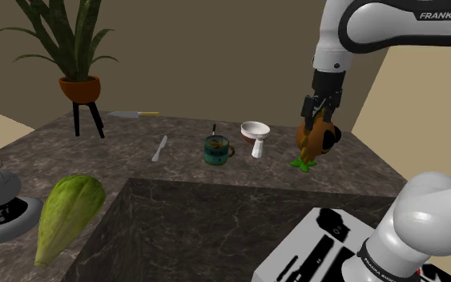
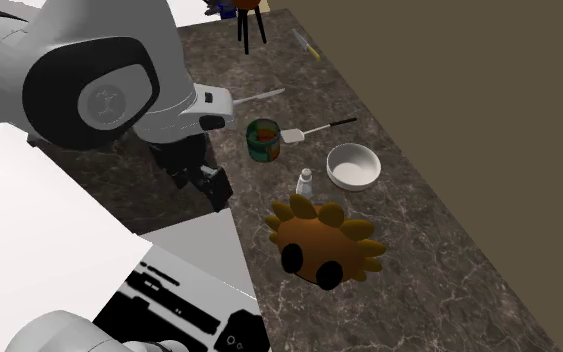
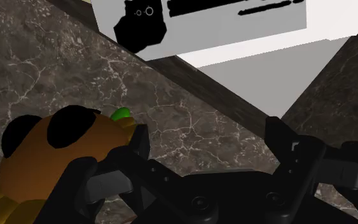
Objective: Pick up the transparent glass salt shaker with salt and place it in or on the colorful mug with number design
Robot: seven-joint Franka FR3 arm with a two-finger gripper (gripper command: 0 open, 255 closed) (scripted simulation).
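1. At the far left of the shoulder view, well apart from the claw [image 1: 320,120], a green lettuce [image 1: 67,215] is seen lying on the dark marbled surface [image 1: 119,140]. A potted plant [image 1: 81,84] is set behind it.
2. Closer to the claw, a pale utensil [image 1: 160,148] is laid flat. Beside it, the colourful mug [image 1: 218,150] is stood upright with its mouth turned upward.
3. The salt shaker [image 1: 258,148] is found on the surface between the mug and the claw, lower than the claw and untouched by it. It is stood upright, so its long axis is vertical and its cap points straight up. A white bowl [image 1: 255,128] is placed just beside it, on the far side.
4. An orange sunflower-shaped toy [image 1: 316,144], ringed with yellow petals and marked with dark patches, is laid nearest the claw. In the wrist view it is seen just beside one of the black fingers, though contact cannot be told.
5. The claw is held above the surface with its fingers spread wide. Nothing is clasped, and bare marbled surface is seen through the gap between them.
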